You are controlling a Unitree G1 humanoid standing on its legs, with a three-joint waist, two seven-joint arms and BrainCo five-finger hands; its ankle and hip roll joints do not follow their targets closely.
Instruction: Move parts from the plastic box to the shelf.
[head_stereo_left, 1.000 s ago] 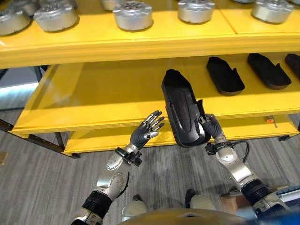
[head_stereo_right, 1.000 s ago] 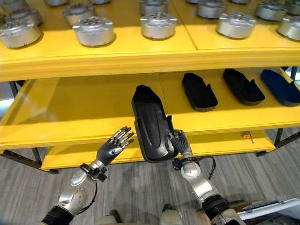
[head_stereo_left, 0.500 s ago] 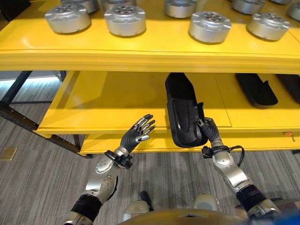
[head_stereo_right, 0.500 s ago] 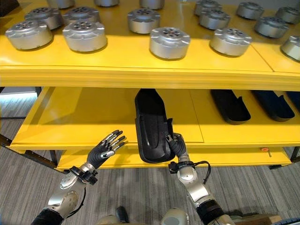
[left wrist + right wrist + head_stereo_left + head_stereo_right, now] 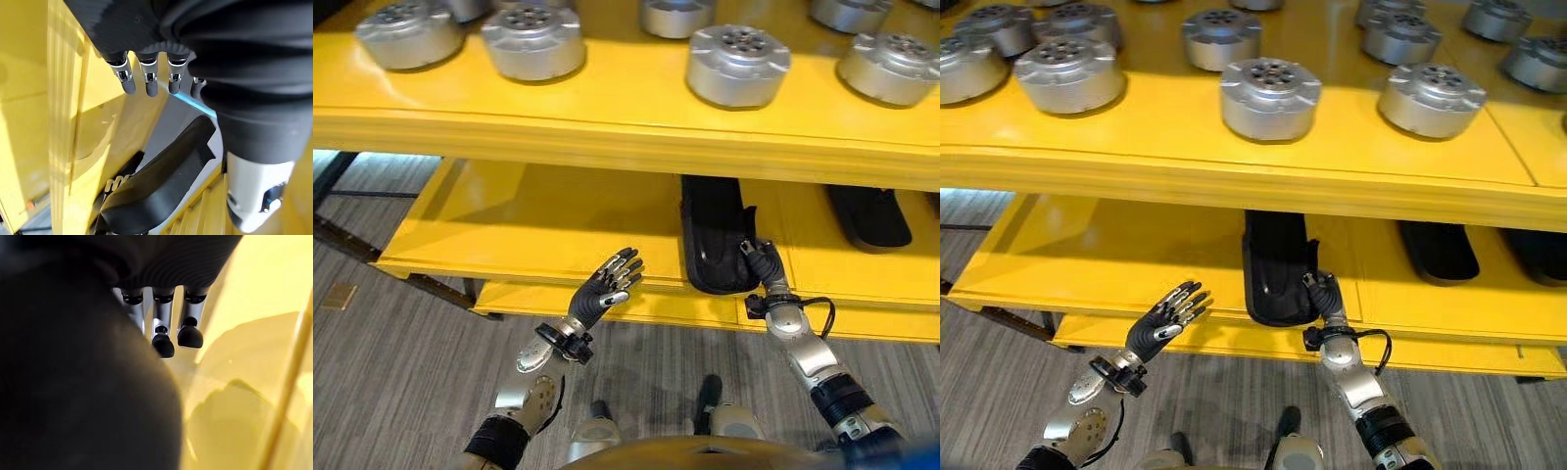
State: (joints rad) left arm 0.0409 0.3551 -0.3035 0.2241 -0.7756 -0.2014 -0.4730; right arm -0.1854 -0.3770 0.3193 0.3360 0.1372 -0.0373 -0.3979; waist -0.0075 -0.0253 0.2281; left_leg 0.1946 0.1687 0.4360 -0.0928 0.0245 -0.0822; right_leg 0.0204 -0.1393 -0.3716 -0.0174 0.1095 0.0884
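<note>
— Left eye view?
— Yellow shelf (image 5: 558, 211) in tiers; silver round parts (image 5: 736, 65) lined along the top tier. Long black part (image 5: 713, 235) held over the middle tier, near end at the front edge. Right hand (image 5: 760, 264) curled against that near end, grasping it. Left hand (image 5: 610, 282) raised apart to the left, fingers straight and spread, holding nothing.

— Right eye view?
— Same scene; another black part (image 5: 1438, 250) farther right on the middle tier.

— Left wrist view?
— Straight fingers (image 5: 148, 78), yellow shelf and the black part beyond.

— Right wrist view?
— Dark-tipped fingers (image 5: 163, 335) beside the black part's dark bulk, yellow behind.

— Any writing?
— None legible.
</note>
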